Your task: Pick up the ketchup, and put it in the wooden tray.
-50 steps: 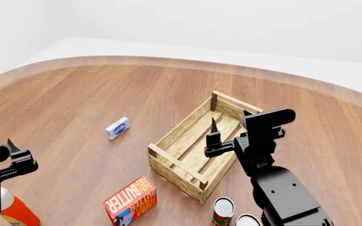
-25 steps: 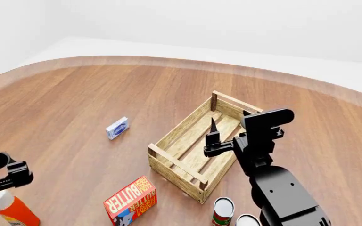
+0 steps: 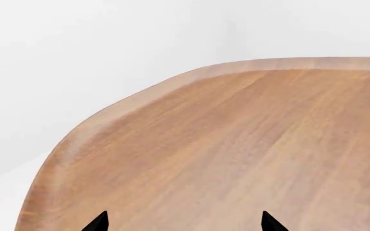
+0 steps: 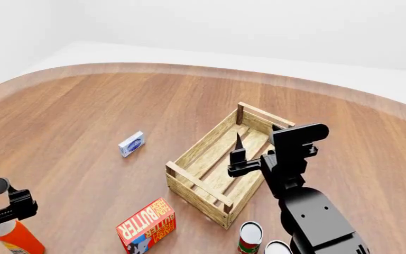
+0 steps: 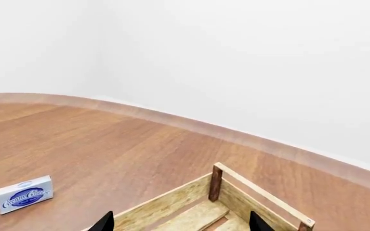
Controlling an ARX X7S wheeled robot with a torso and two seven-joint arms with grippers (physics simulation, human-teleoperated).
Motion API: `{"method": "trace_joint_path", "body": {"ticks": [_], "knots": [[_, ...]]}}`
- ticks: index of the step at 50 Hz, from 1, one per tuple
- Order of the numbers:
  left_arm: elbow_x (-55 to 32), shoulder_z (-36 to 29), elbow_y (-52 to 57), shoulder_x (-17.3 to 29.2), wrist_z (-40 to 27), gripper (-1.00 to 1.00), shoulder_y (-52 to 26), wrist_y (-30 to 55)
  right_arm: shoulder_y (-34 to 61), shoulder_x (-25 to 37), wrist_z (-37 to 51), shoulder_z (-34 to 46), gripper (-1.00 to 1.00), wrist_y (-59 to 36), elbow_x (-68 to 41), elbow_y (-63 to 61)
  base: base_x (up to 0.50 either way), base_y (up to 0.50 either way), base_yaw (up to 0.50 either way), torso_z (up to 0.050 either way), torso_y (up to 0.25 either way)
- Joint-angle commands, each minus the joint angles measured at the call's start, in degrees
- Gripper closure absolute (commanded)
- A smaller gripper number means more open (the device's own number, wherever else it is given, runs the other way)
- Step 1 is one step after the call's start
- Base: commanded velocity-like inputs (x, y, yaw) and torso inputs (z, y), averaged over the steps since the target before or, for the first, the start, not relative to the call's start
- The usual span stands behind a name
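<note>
Left end effector point(image 3: 181, 222) fingers spread wide, empty; ketchup point(image 4: 16, 237) upright on tabletop point(image 4: 83, 116) beside it; right end effector point(image 5: 178, 222) spread, empty, over wooden tray point(image 4: 188, 182).

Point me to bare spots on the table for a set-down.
Free: the far table beyond the tray, and between the blue box and the left edge. Crowded: near edge, with ketchup, butter box and cans.
</note>
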State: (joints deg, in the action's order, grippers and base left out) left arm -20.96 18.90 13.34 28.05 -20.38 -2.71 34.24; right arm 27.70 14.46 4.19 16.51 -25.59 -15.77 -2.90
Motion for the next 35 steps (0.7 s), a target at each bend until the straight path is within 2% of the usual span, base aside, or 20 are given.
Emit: {"method": "trace_joint_path", "body": {"ticks": [1,35], "knots": [[-0.7,0.6,-1.6,-0.5,-0.1,-1.0,-0.2,0.5,0.1,0.1,0.3,0.3,-1.0,-0.1,-0.2,-0.1,0.0,0.0,0.0,0.0,0.0],[-3.0,1.6,-3.8,-1.8,0.9,-1.0,1.3,1.2,-0.3,0.6,0.9,1.0,-1.0,-0.6,-0.9,-1.3,0.0,0.0,0.0,0.0,0.0]]}}
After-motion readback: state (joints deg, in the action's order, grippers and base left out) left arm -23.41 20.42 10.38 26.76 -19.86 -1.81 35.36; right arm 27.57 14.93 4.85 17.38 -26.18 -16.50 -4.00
